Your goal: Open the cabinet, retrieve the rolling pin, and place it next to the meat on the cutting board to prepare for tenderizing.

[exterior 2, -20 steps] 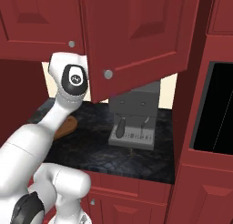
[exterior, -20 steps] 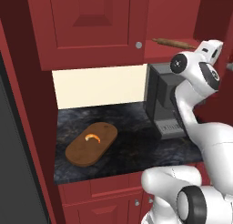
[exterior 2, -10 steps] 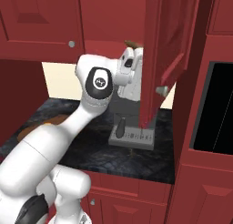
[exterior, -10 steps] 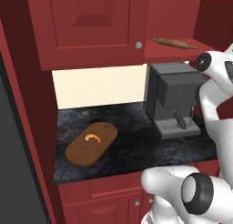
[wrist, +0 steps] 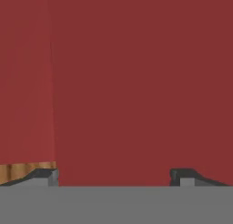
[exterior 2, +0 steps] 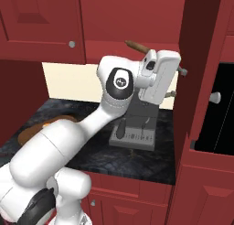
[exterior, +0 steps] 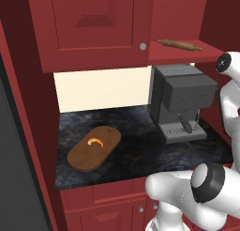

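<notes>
Rolling pin (exterior: 180, 45) lies on the opened cabinet (exterior: 93, 28) shelf above the claw (wrist: 113, 176), whose tips stand apart holding nothing (red panel close ahead); likely stiff, light, prone to roll, so grasp mid-barrel.

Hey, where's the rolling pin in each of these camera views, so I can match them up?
Left base view: the rolling pin lies on the open cabinet shelf, upper right, above the coffee machine.
Right base view: one end pokes out at upper centre, behind the white hand.
Hand view: possibly the tan strip at lower left; I cannot be sure.
Shared landmark: the coffee machine below the shelf.
</notes>
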Robot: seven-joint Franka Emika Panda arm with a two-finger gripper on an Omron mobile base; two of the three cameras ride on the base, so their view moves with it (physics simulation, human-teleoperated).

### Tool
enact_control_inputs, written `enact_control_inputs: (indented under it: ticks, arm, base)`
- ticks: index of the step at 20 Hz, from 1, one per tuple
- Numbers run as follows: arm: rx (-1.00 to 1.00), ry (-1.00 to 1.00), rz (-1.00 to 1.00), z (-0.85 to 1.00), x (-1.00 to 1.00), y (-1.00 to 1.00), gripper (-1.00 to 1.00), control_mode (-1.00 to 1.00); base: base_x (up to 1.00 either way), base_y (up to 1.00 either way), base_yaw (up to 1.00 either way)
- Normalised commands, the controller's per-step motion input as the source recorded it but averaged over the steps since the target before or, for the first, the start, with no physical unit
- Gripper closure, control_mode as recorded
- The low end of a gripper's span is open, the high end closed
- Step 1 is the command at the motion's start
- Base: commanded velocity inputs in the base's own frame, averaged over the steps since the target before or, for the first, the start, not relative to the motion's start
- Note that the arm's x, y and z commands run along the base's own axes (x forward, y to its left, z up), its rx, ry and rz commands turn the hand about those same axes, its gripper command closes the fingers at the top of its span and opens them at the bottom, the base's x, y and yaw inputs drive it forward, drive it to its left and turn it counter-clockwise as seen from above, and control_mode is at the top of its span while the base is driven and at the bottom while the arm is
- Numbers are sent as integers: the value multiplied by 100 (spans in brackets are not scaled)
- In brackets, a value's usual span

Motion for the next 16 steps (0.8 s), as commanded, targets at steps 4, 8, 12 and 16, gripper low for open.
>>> enact_control_inputs:
  ticks: [4, 8, 12, 16]
  arm:
    - [1, -1, 0, -1, -52, 2, -100, -100]
    - [3, -6, 0, 0, -66, 36, -100, -100]
    - [3, -4, 0, 0, -55, 67, -100, -100]
    - [4, -3, 0, 0, -46, 82, -100, -100]
  base:
    - [0, 0, 0]
    - [0, 0, 0]
    - [0, 0, 0]
    - [0, 0, 0]
